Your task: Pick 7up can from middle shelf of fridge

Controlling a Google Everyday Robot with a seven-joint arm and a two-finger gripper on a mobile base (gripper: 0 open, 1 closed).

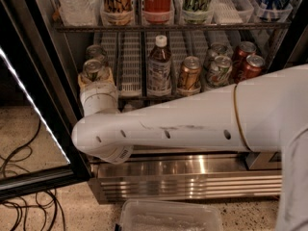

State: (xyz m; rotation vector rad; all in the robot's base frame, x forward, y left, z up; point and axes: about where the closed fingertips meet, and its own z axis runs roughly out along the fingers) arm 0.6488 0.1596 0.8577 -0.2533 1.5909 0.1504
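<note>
The fridge [192, 177] stands open with its black-framed door [33, 129] swung to the left. On the middle shelf [132, 76], in the far-left lane, stands a 7up can [93, 69]; only its silver top and a bit of pale-green rim show. My gripper [96, 82] reaches up into that lane and sits around the lower part of this can, hiding its body. My white arm [192, 126] crosses the view from the right. A second can [96, 52] stands behind the first one.
The same shelf holds a white-capped bottle [159, 66], a gold-brown can [189, 73], two pale green-marked cans [219, 69] and red cans [252, 65]. The tier above holds tall cans and a Coca-Cola bottle [157, 1]. A clear plastic bin [168, 215] and black cables [24, 196] lie on the floor.
</note>
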